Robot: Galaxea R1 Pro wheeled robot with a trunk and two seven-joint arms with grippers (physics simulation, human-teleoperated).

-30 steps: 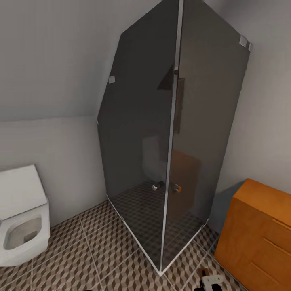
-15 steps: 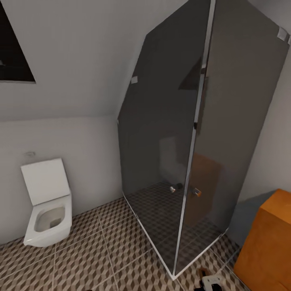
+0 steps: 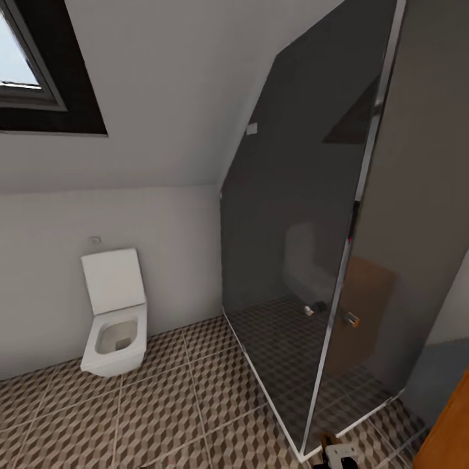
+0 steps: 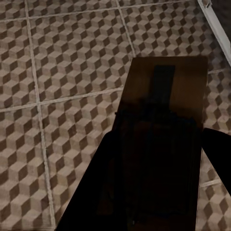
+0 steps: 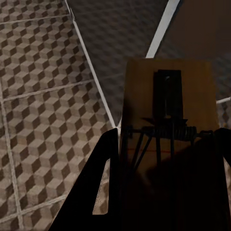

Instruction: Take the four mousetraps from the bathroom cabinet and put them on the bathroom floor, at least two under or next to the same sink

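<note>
Wooden mousetraps sit clamped in my left gripper (image 4: 154, 159) and right gripper (image 5: 166, 163), so I should turn slowly over the bathroom floor (image 3: 163, 404) toward the sink.

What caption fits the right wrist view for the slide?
Right gripper carrying a mousetrap above the cube-patterned bathroom floor, beside the shower enclosure's white base rail.

The cabinet (image 3: 453, 430) is cut off at the head view's corner, showing just an orange sliver
</note>
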